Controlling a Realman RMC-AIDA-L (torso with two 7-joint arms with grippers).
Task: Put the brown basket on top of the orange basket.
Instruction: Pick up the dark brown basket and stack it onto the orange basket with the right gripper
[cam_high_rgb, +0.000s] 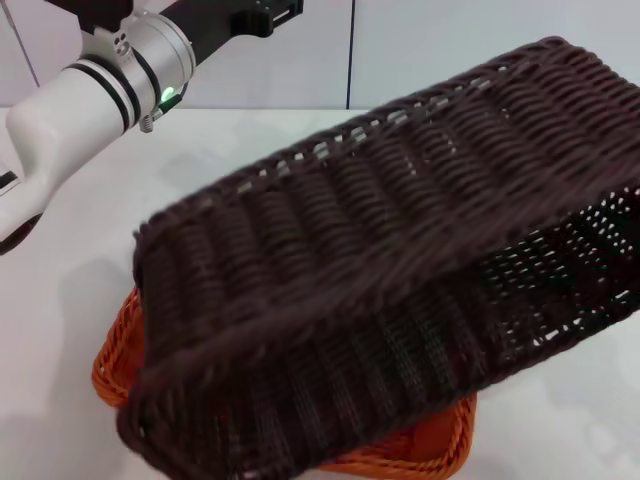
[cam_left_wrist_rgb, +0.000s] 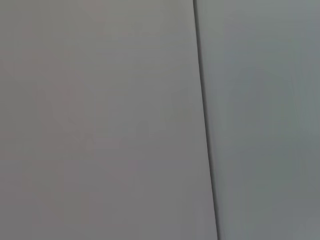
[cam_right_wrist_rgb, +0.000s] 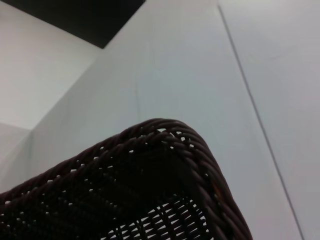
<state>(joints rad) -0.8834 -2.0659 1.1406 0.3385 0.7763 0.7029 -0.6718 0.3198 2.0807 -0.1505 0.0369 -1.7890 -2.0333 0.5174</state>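
The brown basket (cam_high_rgb: 400, 270) hangs tilted in the air close to the head camera, its open side facing me and its right end higher, running out of the picture. Under its lower left end lies the orange basket (cam_high_rgb: 118, 352) on the table, with only its left rim and a front corner (cam_high_rgb: 430, 452) showing. A braided corner of the brown basket (cam_right_wrist_rgb: 165, 165) fills the lower part of the right wrist view, close to the camera. My right gripper shows in no view. My left arm is raised at the upper left, its gripper (cam_high_rgb: 262, 18) far from both baskets.
The white table (cam_high_rgb: 60, 300) spreads to the left of the baskets and in front of them. Behind it stands a pale wall (cam_high_rgb: 440, 40) with a dark vertical seam. The left wrist view shows only that wall and its seam (cam_left_wrist_rgb: 205, 125).
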